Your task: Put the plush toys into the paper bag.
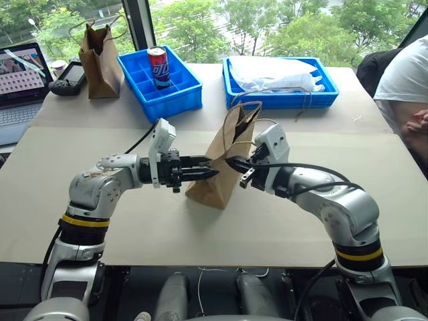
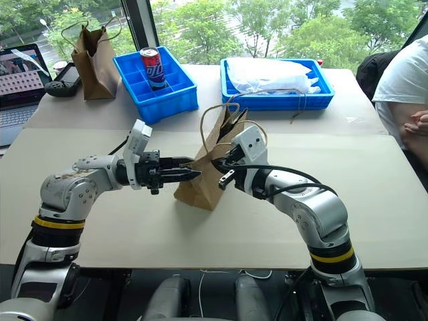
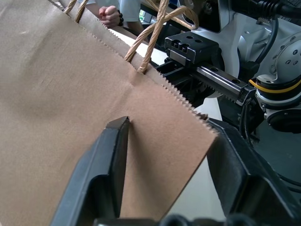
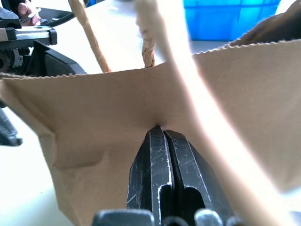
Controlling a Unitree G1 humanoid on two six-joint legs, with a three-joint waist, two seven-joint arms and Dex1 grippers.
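Observation:
The brown paper bag with twisted-paper handles stands in the middle of the table, leaning a little, between my two arms. My right gripper is shut on the bag's wall just under the rim, its fingers pressed together with paper between them. My left gripper reaches in level from the other side. Its fingers stand apart, one on each side of the bag's rim corner. The plush toys are out of view.
At the back are a blue compartment tray holding a soda can, a blue tray with a white plastic bag, and a second brown bag. A laptop sits far left, a seated person far right.

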